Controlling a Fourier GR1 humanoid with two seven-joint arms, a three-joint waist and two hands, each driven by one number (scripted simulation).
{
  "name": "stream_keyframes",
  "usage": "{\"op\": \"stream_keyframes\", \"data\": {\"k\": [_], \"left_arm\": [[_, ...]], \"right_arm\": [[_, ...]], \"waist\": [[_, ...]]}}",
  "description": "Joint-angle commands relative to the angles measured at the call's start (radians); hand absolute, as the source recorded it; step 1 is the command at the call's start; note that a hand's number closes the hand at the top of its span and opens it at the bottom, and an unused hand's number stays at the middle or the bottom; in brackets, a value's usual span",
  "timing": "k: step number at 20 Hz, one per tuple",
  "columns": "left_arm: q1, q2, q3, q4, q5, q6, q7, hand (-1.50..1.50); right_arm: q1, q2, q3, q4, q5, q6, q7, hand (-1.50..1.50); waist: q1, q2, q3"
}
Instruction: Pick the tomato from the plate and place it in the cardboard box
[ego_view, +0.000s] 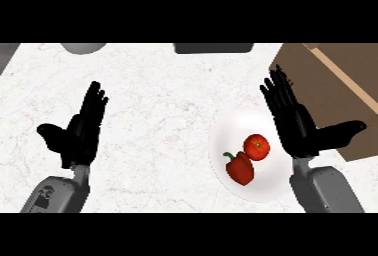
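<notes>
Head view
Desk (162, 100): white with a faint marbled pattern, it carries everything.
Plate (240, 127): white and round, at the right of the middle, partly under the right hand.
Tomato (256, 146): red and round, it lies on the plate, touching the upper right side of the pepper.
Pepper (241, 169): red with a small green stem, on the plate just below and left of the tomato.
Cardboard box (332, 90): brown, at the right edge of the view, beyond the plate; its light rim runs slantwise.
Right hand (295, 127): fingers straight and together, thumb spread out to the right over the box; it is above the right edge of the plate, just beside the tomato, and holds nothing.
Left hand (77, 135): at the left side, well apart from the plate, fingers straight, thumb out to the left, holding nothing.
Far edge: a grey round thing (83, 47) and a dark thing (214, 47), both cut by the view.
</notes>
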Motion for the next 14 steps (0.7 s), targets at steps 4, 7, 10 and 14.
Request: {"op": "stream_keyframes", "data": {"k": [4, 7, 10, 14], "left_arm": [[-0.016, 0.164, -0.042, -0.041, -0.078, -0.165, -0.067, 0.0], [-0.053, 0.188, -0.09, -0.023, -0.12, -0.208, -0.081, 0.0], [-0.053, 0.26, -0.045, -0.026, -0.08, -0.317, -0.146, 0.0], [-0.047, 0.237, -0.07, -0.019, -0.098, -0.32, -0.154, 0.0]], "right_arm": [[-0.119, -0.279, -0.134, -0.133, -0.032, 0.196, 0.037, -1.5], [-0.177, -0.521, -0.108, -0.099, 0.175, 0.307, 0.005, -1.5], [-0.118, -0.547, -0.17, 0.01, 0.129, 0.446, -0.161, -1.5], [-0.083, -0.62, -0.17, 0.075, 0.281, 0.538, -0.472, -1.5]], "waist": [[0.017, -0.037, 0.009], [0.001, -0.027, 0.003], [0.035, -0.017, 0.011], [0.038, -0.015, 0.012]]}}
